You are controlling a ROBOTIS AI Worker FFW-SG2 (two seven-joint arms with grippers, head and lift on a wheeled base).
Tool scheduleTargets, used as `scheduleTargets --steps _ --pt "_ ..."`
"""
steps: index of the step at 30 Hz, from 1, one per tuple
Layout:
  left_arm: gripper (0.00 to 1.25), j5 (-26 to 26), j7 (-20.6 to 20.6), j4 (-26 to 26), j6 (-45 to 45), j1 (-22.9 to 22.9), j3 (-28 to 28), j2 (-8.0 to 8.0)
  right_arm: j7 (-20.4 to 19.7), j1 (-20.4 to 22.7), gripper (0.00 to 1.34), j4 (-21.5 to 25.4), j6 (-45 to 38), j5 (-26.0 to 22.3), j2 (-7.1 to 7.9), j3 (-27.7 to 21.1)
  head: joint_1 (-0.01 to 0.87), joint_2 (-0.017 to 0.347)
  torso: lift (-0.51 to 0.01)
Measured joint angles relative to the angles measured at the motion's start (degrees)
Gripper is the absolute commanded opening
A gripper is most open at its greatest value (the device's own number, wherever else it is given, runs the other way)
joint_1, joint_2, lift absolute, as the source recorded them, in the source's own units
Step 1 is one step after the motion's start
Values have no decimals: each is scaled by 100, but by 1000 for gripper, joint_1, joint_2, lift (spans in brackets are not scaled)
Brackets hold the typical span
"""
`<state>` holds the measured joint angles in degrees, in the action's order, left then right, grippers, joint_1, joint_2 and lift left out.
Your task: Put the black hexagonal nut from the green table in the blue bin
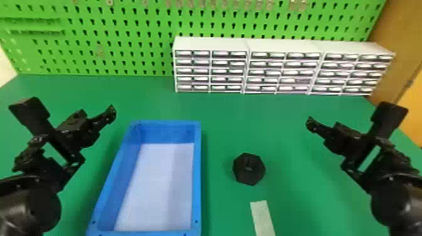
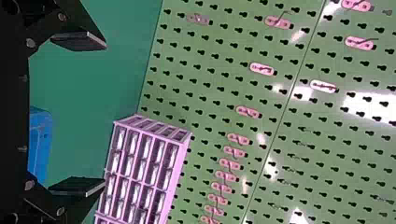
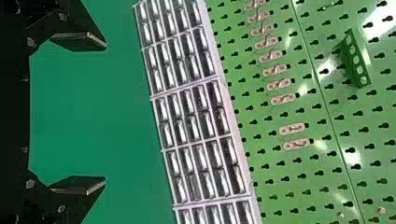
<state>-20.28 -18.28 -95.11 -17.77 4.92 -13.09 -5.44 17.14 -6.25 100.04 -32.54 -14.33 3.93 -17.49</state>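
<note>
The black hexagonal nut (image 1: 249,168) lies flat on the green table (image 1: 251,109), a short way right of the blue bin (image 1: 197,175). The bin's pale floor is bare. My left gripper (image 1: 70,110) is raised beyond the bin's left side, its two fingers spread wide with nothing between them. On the other side, my right gripper (image 1: 350,118) is up and to the right of the nut, also open. In the left wrist view the gripper (image 2: 105,114) has its fingers far apart, with part of the blue bin (image 2: 39,144) beside them. The right wrist view has its gripper (image 3: 105,115) parted as well.
White drawer cabinets (image 1: 282,67) line the table's back right, in front of a green pegboard (image 1: 94,37). A pale strip of tape (image 1: 263,218) lies on the table nearer than the nut. A wooden panel (image 1: 398,47) stands at the far right.
</note>
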Motion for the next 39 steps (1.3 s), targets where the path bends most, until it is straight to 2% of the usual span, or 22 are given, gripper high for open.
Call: scheduleTargets --steps 6,15,20,31,39 --pt "1009 -1 0 0 -1 -7 -1 0 0 -82 1071 96 -387 20 123 -61 692 9 -97" --pt "1009 -1 0 0 -2 -9 -1 0 0 -279 1071 313 -1423 320 232 -168 692 9 -97" --pt "1009 -2 0 1 -2 -9 2 0 0 -453 1071 357 -2010 462 357 -103 692 9 -97" --pt "1009 -2 0 1 -6 -9 24 0 0 -998 1071 367 -3229 903 712 442 692 9 -97" --pt "1009 -1 0 1 -6 0 40 0 0 -1380 1071 349 -3820 1284 835 972 692 9 -97"
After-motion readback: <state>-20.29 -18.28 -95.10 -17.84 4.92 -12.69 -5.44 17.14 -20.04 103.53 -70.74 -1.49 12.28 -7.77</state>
